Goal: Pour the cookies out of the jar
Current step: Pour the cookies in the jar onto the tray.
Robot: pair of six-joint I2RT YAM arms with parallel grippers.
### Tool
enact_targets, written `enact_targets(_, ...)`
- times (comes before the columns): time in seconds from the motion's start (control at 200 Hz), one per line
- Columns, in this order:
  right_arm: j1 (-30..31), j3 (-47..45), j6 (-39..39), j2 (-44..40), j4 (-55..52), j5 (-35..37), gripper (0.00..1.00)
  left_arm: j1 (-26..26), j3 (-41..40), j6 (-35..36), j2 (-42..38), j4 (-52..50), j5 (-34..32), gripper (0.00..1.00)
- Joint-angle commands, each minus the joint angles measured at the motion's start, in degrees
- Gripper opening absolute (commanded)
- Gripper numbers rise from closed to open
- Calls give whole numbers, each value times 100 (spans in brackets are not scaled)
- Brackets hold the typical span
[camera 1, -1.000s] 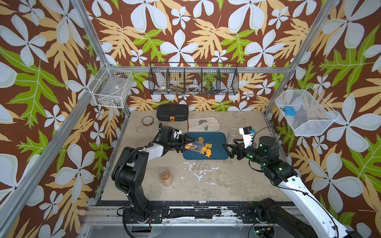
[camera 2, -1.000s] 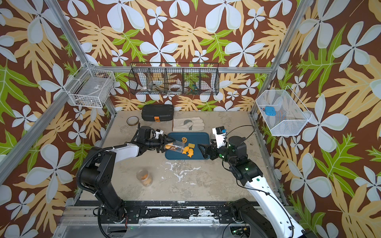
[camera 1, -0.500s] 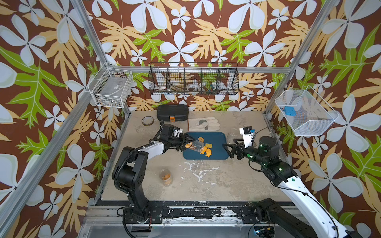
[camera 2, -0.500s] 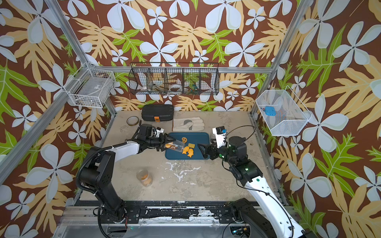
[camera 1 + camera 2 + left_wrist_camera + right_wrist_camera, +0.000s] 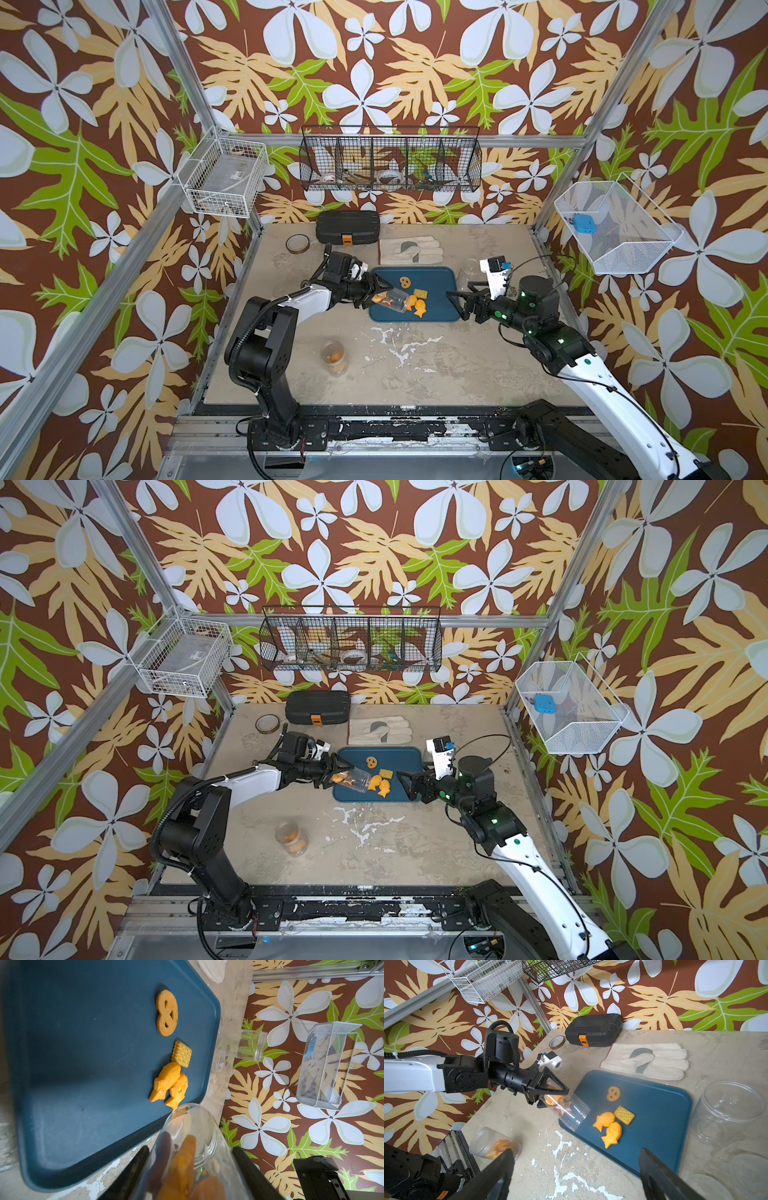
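Pour, midway: your left claw (image 5: 553, 1098) clamped the tilted jar (image 5: 571, 1115), four cookies (image 5: 604, 1120) lay on the tray (image 5: 664, 1118), others lodged inside; right claw (image 5: 457, 306) stood wide, empty; next you likely needed steeper tilt.

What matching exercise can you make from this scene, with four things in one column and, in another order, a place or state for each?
Column one:
1. clear jar
2. pretzel cookie
3. work glove
4. right gripper

Column two:
a. lying flat on the table, past the far edge of the blue tray
b. open, holding nothing
c. tilted, held in the left gripper, mouth toward the tray
d. lying on the blue tray

Pairs: 1-c, 2-d, 3-a, 4-b.
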Motion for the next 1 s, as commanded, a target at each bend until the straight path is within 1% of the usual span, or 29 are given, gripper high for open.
enact_targets(0.0, 14, 16, 66, 16, 210, -84, 93, 27, -179, -364, -29, 614, 210, 59)
enact_targets(0.05, 21, 8, 73, 25, 209, -86, 93, 27, -167, -297, -80, 546, 31, 59)
enact_targets(0.095, 28, 7, 95, 33, 218, -89, 93, 25, 12, 7, -80, 127, -172, 59)
enact_targets(0.12, 30, 7, 91, 30, 218, -91, 93, 27, 67, 42, -56, 48, -158, 59)
enact_targets(0.15, 31, 12, 99, 29, 227, -97, 93, 33, 23, -150, -13, 260, 8, 59)
enact_targets(0.185, 31, 1, 110, 25, 227, -108, 93, 52, -161, -594, 20, 823, 263, 59)
enact_targets(0.22, 29, -2, 108, 23, 227, -111, 93, 62, -300, -869, -15, 1199, 285, 59)
enact_targets(0.255, 29, -10, 99, 27, 231, -111, 93, 62, -259, -753, -59, 1089, 135, 59)
enact_targets(0.295, 29, -27, 99, 22, 236, -103, 93, 53, -52, -326, -60, 475, -52, 59)
enact_targets(0.32, 28, -41, 101, 16, 248, -104, 93, 57, 37, -199, -30, 319, -53, 60)
enact_targets(0.345, 30, -45, 113, 11, 245, -106, 93, 73, 8, -295, 20, 489, 74, 60)
enact_targets(0.38, 32, -59, 122, 14, 253, -111, 93, 95, -170, -667, 63, 965, 289, 60)
enact_targets(0.405, 39, -67, 122, 18, 260, -111, 93, 100, -289, -883, 51, 1219, 318, 59)
enact_targets(0.43, 43, -72, 106, 16, 269, -111, 94, 103, -334, -889, 17, 1203, 235, 59)
enact_targets(0.5, 54, -81, 110, 32, 287, -111, 93, 105, -119, -378, 19, 561, 31, 60)
enact_targets(0.53, 58, -81, 108, 36, 297, -106, 93, 103, -154, -488, 68, 745, 147, 60)
enact_targets(0.565, 66, -88, 104, 39, 307, -110, 93, 101, -303, -814, 100, 1178, 300, 60)
enact_targets(0.596, 67, -89, 104, 40, 306, -106, 93, 106, -386, -944, 78, 1285, 265, 59)
enact_targets(0.646, 75, -89, 91, 60, 305, -102, 93, 106, -267, -599, 23, 787, 40, 59)
enact_targets(0.686, 89, -81, 76, 66, 306, -93, 93, 114, -157, -398, 49, 553, 23, 59)
enact_targets(0.771, 91, -81, 91, 81, 341, -92, 93, 131, -236, -598, 111, 819, 222, 59)
enact_targets(0.861, 93, -81, 91, 105, 350, -93, 93, 134, -109, -268, 81, 412, 50, 60)
enact_targets(0.996, 103, -92, 95, 100, 343, -106, 93, 158, -135, -255, 101, 445, 132, 60)
